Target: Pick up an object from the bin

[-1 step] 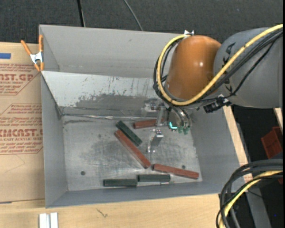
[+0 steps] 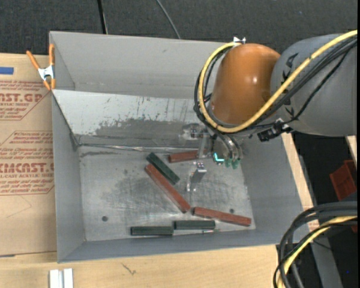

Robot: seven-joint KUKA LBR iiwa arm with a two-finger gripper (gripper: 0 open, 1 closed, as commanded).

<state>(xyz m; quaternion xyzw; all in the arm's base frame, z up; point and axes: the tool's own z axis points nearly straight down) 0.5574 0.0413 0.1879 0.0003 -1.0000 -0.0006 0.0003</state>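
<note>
Short red bar (image 2: 183, 156) lies flat on the floor of the bin (image 2: 108, 71), close to the foot of the back wall and roughly parallel with it. It is the thing nearest the gripper (image 2: 195, 180). The gripper hangs just in front of the short red bar's right end, over bare floor, with nothing visibly in its hold. Whether it is open or closed cannot be told. Just left of the short red bar and a little nearer the front, a slanted green bar (image 2: 162, 167) lies alongside a long red bar (image 2: 167, 188). The two are parallel and touching or nearly so. The long red bar runs diagonally from front-left of the short red bar towards the front right, passing left of the gripper. Farther forward of the short red bar, a third red bar (image 2: 222, 216) lies almost level, its left end near the long red bar's lower end. Farthest from the short red bar, along the front wall, a left green bar (image 2: 151, 231) and a right green bar (image 2: 194, 225) lie end to end. Behind and right of the short red bar, the arm's orange cover (image 2: 246, 83) and yellow cables (image 2: 300, 77) hang over the bin's back right corner.
</note>
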